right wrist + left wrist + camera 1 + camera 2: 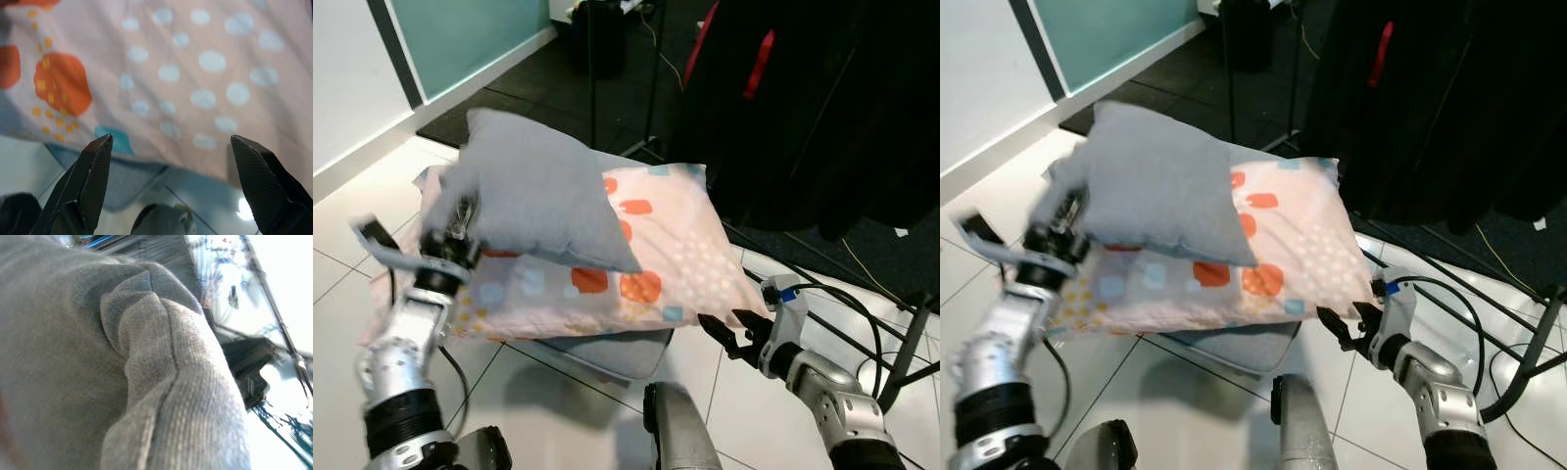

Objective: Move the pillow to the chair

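Two pillows: a plain grey fabric pillow, clamped at its left edge by the left gripper, is held in the air above a pink spotted pillow on the grey-seated chair. The right gripper, fingers apart, hangs beside the pink pillow's near right corner over white floor tiles.

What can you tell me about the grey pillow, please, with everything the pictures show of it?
The grey pillow is a plain, soft cushion of woven-looking fabric with a sewn seam along its edge, clear in the left wrist view. It is held tilted in the air above the patterned pink pillow, one corner pointing toward the robot's right. The left gripper is at its near-left edge, where the fabric looks bunched; its fingers are blurred. The right gripper hangs open, apart from it.
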### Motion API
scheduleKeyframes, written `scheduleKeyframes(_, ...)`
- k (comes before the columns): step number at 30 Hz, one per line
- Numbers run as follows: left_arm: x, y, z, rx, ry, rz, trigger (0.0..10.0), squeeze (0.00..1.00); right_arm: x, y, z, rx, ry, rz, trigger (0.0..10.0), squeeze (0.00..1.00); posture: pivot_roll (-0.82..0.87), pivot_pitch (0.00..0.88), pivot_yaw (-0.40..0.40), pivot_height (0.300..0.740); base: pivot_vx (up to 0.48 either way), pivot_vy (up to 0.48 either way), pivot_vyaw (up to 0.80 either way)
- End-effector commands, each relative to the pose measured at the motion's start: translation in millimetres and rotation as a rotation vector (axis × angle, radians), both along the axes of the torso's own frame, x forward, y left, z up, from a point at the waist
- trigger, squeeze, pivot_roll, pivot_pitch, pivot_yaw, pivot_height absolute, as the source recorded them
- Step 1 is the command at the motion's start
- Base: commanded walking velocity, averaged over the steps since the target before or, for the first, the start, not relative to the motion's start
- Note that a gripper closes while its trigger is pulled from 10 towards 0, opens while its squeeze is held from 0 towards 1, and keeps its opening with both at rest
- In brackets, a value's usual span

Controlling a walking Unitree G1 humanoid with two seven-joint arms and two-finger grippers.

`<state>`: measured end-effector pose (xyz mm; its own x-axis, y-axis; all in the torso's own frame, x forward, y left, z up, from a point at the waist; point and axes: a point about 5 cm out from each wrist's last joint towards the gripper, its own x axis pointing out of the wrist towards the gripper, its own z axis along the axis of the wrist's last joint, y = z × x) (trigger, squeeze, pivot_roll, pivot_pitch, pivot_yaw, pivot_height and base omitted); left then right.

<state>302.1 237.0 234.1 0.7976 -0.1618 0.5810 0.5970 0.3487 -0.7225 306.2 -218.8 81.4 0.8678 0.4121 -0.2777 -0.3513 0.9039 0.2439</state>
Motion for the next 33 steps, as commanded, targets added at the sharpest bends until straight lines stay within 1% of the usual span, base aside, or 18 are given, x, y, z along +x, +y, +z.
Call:
scheduleKeyframes(1, -19.9, 8.6, 45, 0.023, -0.201, 0.014, 0.0, 0.0, -0.6, -0.2, -6, -0.014, 0.017, -0.013, 10.0, 0.0, -0.22, 0.117, -0.066, 0.545, 0.0, 0.0, 0.0)
scheduleKeyframes(2, -33.4, 15.5, 66, 0.019, -0.263, 0.037, 0.0, 0.0, 3.1, 2.3, -5, -0.01, 0.008, -0.012, 10.0, 0.0, -0.22, 0.101, -0.061, 0.545, 0.0, 0.0, 0.0)
scheduleKeyframes(6, -39.6, 17.1, 71, 0.03, -0.273, 0.053, 0.0, 0.0, 5.1, 3.6, -4, -0.006, 0.005, -0.013, 10.0, 0.0, -0.22, 0.098, -0.06, 0.545, 0.0, 0.0, 0.0)
scheduleKeyframes(8, -48.8, 11.0, 69, 0.04, -0.275, 0.026, 0.0, 0.0, 8.6, 4.0, 1, 0.02, -0.016, -0.013, 10.0, 0.0, -0.21, 0.075, -0.05, 0.55, 0.0, 0.0, 0.0)
scheduleKeyframes(12, -65.8, -14.4, 38, 0.035, -0.186, -0.075, 0.0, 0.0, 16.3, 6.9, 7, 0.041, -0.047, -0.012, 10.0, 0.0, -0.21, 0.055, -0.045, 0.57, 0.0, 0.0, 0.0)
scheduleKeyframes(14, -70.3, -25.3, 25, 0.038, -0.137, -0.099, 0.0, 0.0, 19.4, 7.7, 10, 0.047, -0.057, -0.012, 10.0, 0.0, -0.2, 0.055, -0.045, 0.58, 0.0, 0.0, 0.0)
scheduleKeyframes(16, -72.1, -29.2, 22, 0.04, -0.118, -0.108, 0.0, 0.0, 20.6, 8.0, 11, 0.05, -0.061, -0.011, 10.0, 0.0, -0.2, 0.055, -0.045, 0.585, 0.0, 0.0, 0.0)
scheduleKeyframes(18, -70.6, -32.5, 10, 0.003, -0.056, -0.078, 0.0, 0.0, 24.3, 9.4, 13, 0.049, -0.067, -0.005, 10.0, 0.0, -0.2, 0.05, -0.056, 0.595, 0.0, 0.0, 0.0)
scheduleKeyframes(21, -69.4, -32.6, 7, -0.006, -0.027, -0.053, 0.0, 0.0, 25.6, 9.8, 14, 0.049, -0.069, -0.003, 10.0, 0.0, -0.2, 0.05, -0.056, 0.6, 0.0, 0.0, 0.0)
scheduleKeyframes(22, -67.2, -34.5, 2, -0.009, 0.005, -0.03, 0.4, 0.0, 27.6, 10.5, 15, 0.047, -0.072, 0.001, 10.0, 0.0, -0.19, 0.043, -0.063, 0.605, 0.0, 0.0, 0.0)
scheduleKeyframes(23, -66.0, -35.9, 0, -0.008, 0.023, -0.018, 0.4, 0.0, 28.8, 10.9, 16, 0.047, -0.074, 0.004, 10.0, 0.0, -0.19, 0.043, -0.063, 0.61, 0.0, 0.0, 0.0)
scheduleKeyframes(24, -65.0, -41.0, -3, 0.019, 0.05, -0.001, 10.0, 0.0, 31.0, 11.9, 18, 0.049, -0.081, 0.01, 10.0, 0.0, -0.19, 0.04, -0.068, 0.615, 0.0, 0.0, 0.0)
scheduleKeyframes(25, -65.0, -41.0, -3, 0.019, 0.05, -0.001, 10.0, 0.0, 31.0, 11.9, 18, 0.049, -0.081, 0.01, 10.0, 0.0, -0.19, 0.04, -0.068, 0.615, 0.0, 0.0, 0.0)
scheduleKeyframes(27, -62.3, -48.2, -7, 0.077, 0.098, 0.036, 10.0, 0.0, 34.7, 13.9, 22, 0.053, -0.093, 0.018, 10.0, 0.0, -0.19, 0.039, -0.069, 0.625, 0.0, 0.0, 0.0)
scheduleKeyframes(29, -59.4, -52.1, -11, 0.15, 0.139, 0.09, 10.0, 0.0, 36.5, 15.5, 24, 0.059, -0.101, 0.023, 10.0, 0.0, -0.19, 0.04, -0.067, 0.635, 0.0, 0.0, 0.0)
scheduleKeyframes(30, -56.0, -54.7, -14, 0.214, 0.165, 0.123, 10.0, 0.0, 37.3, 17.0, 25, 0.066, -0.103, 0.025, 10.0, 0.0, -0.18, 0.038, -0.064, 0.64, 0.0, 0.0, 0.0)
scheduleKeyframes(31, -56.0, -54.7, -14, 0.214, 0.165, 0.123, 10.0, 0.0, 37.3, 17.0, 25, 0.066, -0.103, 0.025, 10.0, 0.0, -0.18, 0.038, -0.064, 0.64, 0.0, 0.0, 0.0)
scheduleKeyframes(33, -51.3, -58.4, -16, 0.299, 0.193, 0.158, 10.0, 0.0, 38.2, 19.2, 24, 0.074, -0.105, 0.027, 10.0, 0.0, -0.17, 0.04, -0.061, 0.65, 0.0, 0.0, 0.0)
